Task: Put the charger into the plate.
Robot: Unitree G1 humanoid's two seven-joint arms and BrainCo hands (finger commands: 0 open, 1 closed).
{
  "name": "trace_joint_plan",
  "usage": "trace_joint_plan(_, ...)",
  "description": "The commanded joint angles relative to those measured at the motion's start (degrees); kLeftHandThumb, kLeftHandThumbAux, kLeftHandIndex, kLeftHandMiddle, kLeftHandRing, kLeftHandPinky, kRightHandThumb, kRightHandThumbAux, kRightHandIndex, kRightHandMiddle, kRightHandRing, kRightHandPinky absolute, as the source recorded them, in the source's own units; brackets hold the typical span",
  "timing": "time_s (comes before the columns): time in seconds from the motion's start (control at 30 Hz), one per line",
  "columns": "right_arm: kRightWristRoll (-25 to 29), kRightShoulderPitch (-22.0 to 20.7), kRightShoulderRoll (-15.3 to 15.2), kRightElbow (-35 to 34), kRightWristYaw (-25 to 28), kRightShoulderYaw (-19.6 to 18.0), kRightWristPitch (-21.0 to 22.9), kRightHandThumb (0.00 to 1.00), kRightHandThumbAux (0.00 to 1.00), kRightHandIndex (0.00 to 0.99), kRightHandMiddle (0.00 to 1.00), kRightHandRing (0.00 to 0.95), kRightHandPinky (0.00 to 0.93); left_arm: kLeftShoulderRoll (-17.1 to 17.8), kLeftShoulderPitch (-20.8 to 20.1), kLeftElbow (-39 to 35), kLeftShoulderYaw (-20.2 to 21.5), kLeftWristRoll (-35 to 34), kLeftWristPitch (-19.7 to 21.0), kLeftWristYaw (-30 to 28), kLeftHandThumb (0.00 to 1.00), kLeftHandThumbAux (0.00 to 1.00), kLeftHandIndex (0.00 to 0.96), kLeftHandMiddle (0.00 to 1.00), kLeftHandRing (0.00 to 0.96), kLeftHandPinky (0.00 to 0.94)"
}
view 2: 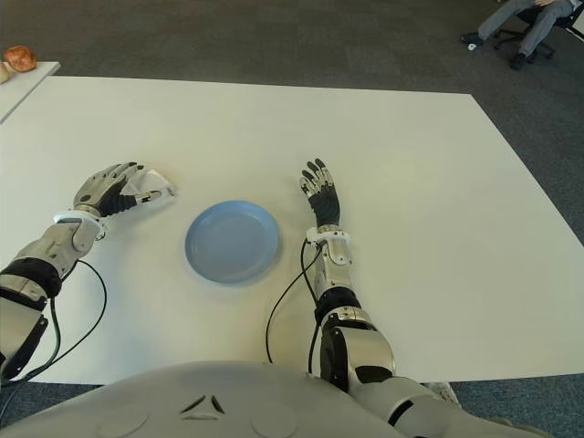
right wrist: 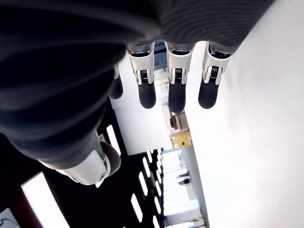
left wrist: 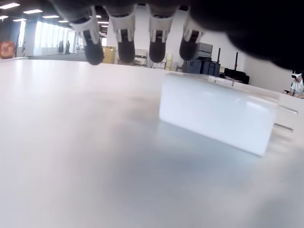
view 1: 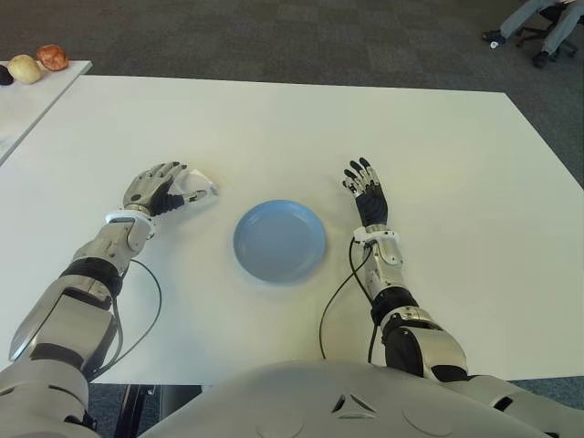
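The white charger lies on the white table, left of the empty blue plate. My left hand hovers over the charger's left end with its fingers spread. In the left wrist view the charger sits flat on the table with its prongs pointing sideways, and the fingertips hang above and behind it without touching it. To the right of the plate shows my right hand, fingers stretched out and holding nothing.
A second white table at the far left carries a few round food items. A seated person's legs show at the far right on the dark carpet. Black cables trail from both forearms towards the table's near edge.
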Motion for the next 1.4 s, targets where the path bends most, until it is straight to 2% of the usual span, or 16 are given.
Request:
trace_joint_plan(0.03, 0.91, 4.4, 0.35, 3.53, 0.12, -0.66, 2.22, 0.2, 0.734, 0.073, 0.134, 0.124, 0.173, -1.38, 0.76, 2.18, 0.21, -0.95, 0.12, -0.55, 0.386, 0.113, 0.0, 0.0, 0.0, 0.0)
trace_joint_plan(0.7, 0.91, 4.49, 0.39, 3.25, 0.4, -0.77, 2.64, 0.202, 0.738, 0.088, 0.122, 0.107, 0.159, -3.36, 0.76, 4.53, 0.88, -3.92, 0.7, -3.71, 0.391, 0.144, 0.0, 0.0, 0.0, 0.0)
trace_joint_plan(1.4, 0.58, 4.47, 0.32, 3.19, 0.2, -0.51, 2.77, 0.19, 0.732, 0.105, 0.129, 0.108, 0.149, -4.06, 0.37, 5.31, 1.3, -4.43, 1.16, -4.66, 0.349, 0.169, 0.0, 0.0, 0.0, 0.0)
